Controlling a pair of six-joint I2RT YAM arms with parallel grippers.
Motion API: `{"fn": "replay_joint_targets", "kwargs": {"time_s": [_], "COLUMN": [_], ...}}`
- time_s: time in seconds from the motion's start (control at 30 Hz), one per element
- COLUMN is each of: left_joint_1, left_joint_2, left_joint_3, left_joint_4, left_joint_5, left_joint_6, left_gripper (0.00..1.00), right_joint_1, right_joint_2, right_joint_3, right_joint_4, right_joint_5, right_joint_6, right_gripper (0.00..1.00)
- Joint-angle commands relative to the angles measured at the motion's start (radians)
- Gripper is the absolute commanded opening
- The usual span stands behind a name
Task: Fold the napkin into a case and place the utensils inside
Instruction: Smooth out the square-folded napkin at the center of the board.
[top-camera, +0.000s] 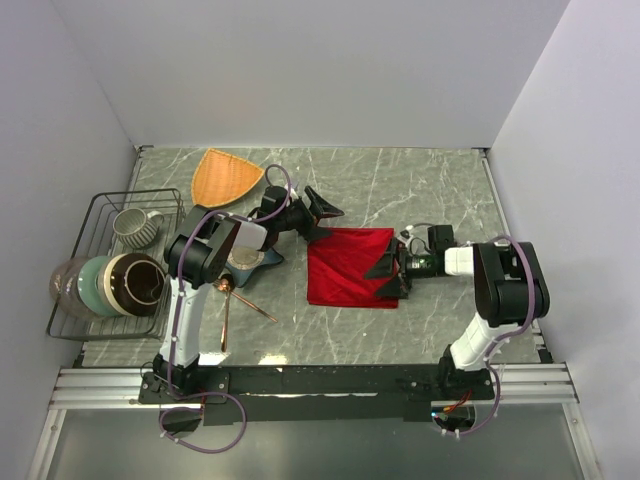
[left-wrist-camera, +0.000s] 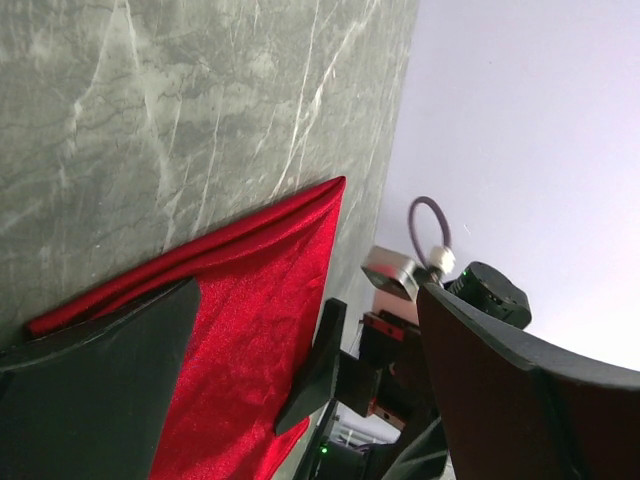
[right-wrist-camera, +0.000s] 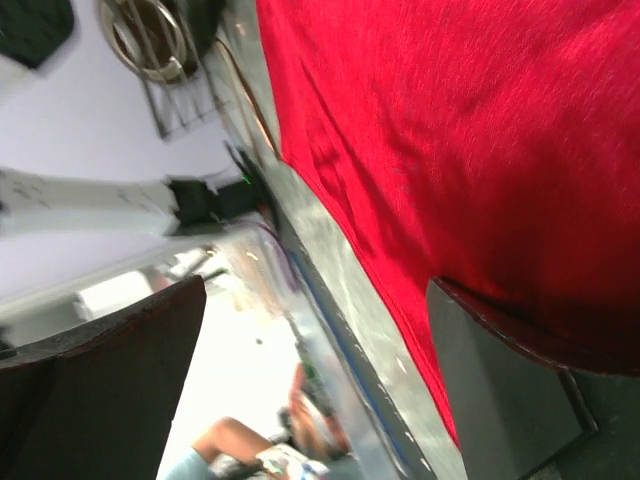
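Nearest the arm bases: the utensils (top-camera: 228, 312) lie on the marble by the left arm, copper and thin, heads crossed, well apart from the napkin (top-camera: 350, 268). I'd leave them alone for now. My read is that the first fold hasn't been made.

Next out is the right gripper (top-camera: 388, 276), at the napkin's right edge with its jaws spread wide. The right wrist view shows the hem lying against one finger (right-wrist-camera: 500, 400). The other finger (right-wrist-camera: 100, 380) is off the cloth. Nothing is pinched.

Farther back, the left gripper (top-camera: 320, 218) is at the napkin's far-left corner, jaws also spread wide and holding nothing. One finger (left-wrist-camera: 100, 390) sits over the cloth.

How I'd run the step:
- Get a fingertip under the hem before closing — otherwise it likely pinches only the top surface and slips off.
- Grip at matched points on both sides, lift low, and carry across together so the crease stays straight.
- If one arm leads, expect skew.
- Keep the fold narrow enough to end up as a long pocket.

The napkin sits mid-table between the two grippers. It lies flat, roughly square, turned a little off the table's axis. It is bright red and plain with a slight sheen, and it looks thin and limp. The left wrist view shows a low ridge along its far edge, so it isn't fully flat there.

Farthest back, the orange plate (top-camera: 226, 178) is well apart from all of this.
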Motion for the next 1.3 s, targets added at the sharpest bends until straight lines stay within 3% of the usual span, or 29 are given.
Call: {"fn": "replay_joint_targets", "kwargs": {"time_s": [0.0,0.23,0.53,1.0,1.27], "left_joint_1": [-0.002,-0.011,-0.013,-0.013,-0.022], "left_joint_2": [-0.003,-0.009,0.002,0.004,-0.09], "left_joint_3": [-0.034,-0.042,-0.039,-0.056,-0.042], "left_joint_4": [-0.073,-0.064,-0.065,-0.042,0.107], "left_joint_5": [-0.042,-0.045,-0.047,-0.036,0.041], "left_joint_6": [0.038,0.037,0.037,0.026,0.0], "left_gripper": [0.99,0.99,0.99,0.99,0.99], "right_joint_1": [0.05,0.151,0.153,0.035,0.076], "right_joint_2": [-0.118,-0.226,-0.063,0.066,-0.077], "right_joint_3": [0.054,-0.01,-0.075,-0.07,-0.014], "right_joint_4": [-0.244,-0.126,-0.008,-0.087,-0.253], "right_joint_5": [0.024,0.001,-0.013,-0.001,-0.064], "right_joint_6": [-0.264,-0.11,-0.076,-0.094,-0.205], "right_gripper": [1.0,1.0,1.0,1.0,1.0]}}
